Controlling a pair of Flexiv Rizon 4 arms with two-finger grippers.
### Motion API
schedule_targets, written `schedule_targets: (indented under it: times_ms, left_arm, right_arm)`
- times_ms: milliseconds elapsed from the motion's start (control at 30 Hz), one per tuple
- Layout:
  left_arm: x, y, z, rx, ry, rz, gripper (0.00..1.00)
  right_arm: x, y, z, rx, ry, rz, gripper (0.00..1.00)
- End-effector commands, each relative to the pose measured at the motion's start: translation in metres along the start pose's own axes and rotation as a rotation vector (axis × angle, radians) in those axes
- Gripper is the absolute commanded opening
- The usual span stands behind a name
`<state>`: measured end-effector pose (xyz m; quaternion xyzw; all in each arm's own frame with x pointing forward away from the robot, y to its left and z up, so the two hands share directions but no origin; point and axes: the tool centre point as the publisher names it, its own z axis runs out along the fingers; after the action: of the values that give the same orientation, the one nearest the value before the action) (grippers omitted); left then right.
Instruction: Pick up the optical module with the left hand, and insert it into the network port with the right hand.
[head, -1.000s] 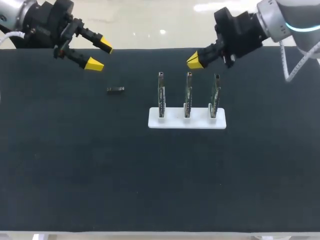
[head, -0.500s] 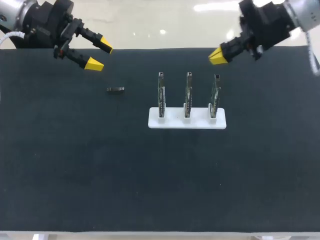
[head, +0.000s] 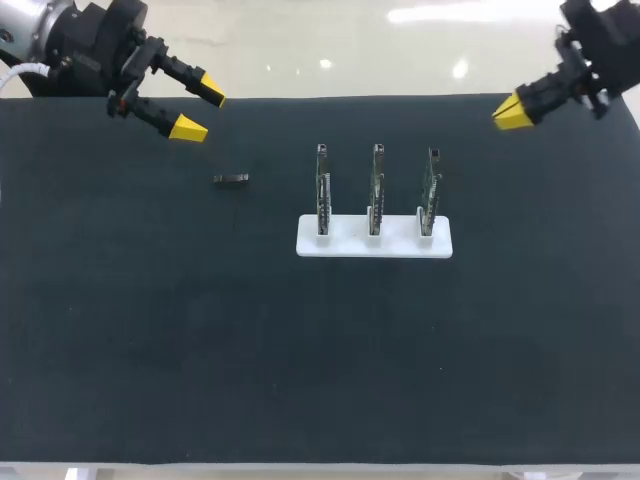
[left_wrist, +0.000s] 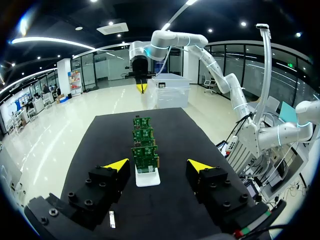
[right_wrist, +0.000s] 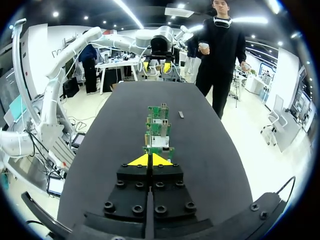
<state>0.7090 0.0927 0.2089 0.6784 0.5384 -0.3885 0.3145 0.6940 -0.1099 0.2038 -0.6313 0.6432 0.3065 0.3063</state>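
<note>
"What do the arms look like?"

"The left arm (head: 28, 22) is shiny silver, and a white cable (head: 14, 72) curls beside it. The right arm (left_wrist: 176, 39) is smooth and white with a glowing blue ring (left_wrist: 148, 50)."

"And the ends?"

"The left end effector (head: 199, 110) and right end effector (head: 510, 113) are black blocks with round screws (right_wrist: 108, 205) and pointy yellow tips (left_wrist: 116, 164)."

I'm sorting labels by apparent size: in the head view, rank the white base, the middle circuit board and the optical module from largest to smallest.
1. white base
2. middle circuit board, seen nearly edge-on, so thin
3. optical module, clearly smallest
All sit similarly far from the camera, so nearness hardly matters.
</note>
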Motion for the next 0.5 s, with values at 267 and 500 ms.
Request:
schedule_targets:
  times_ms: [267, 500]
  left_arm:
    - [-0.0005, 0.0010, -0.0002, 0.002, 0.004, -0.001, 1.00]
    - [-0.0005, 0.0010, -0.0002, 0.002, 0.004, -0.001, 1.00]
  right_arm:
    - [0.0091, -0.0061, -0.0153, -0.016, -0.047, 0.021, 0.84]
    - [0.0091, -0.0061, -0.0153, -0.016, -0.047, 0.021, 1.00]
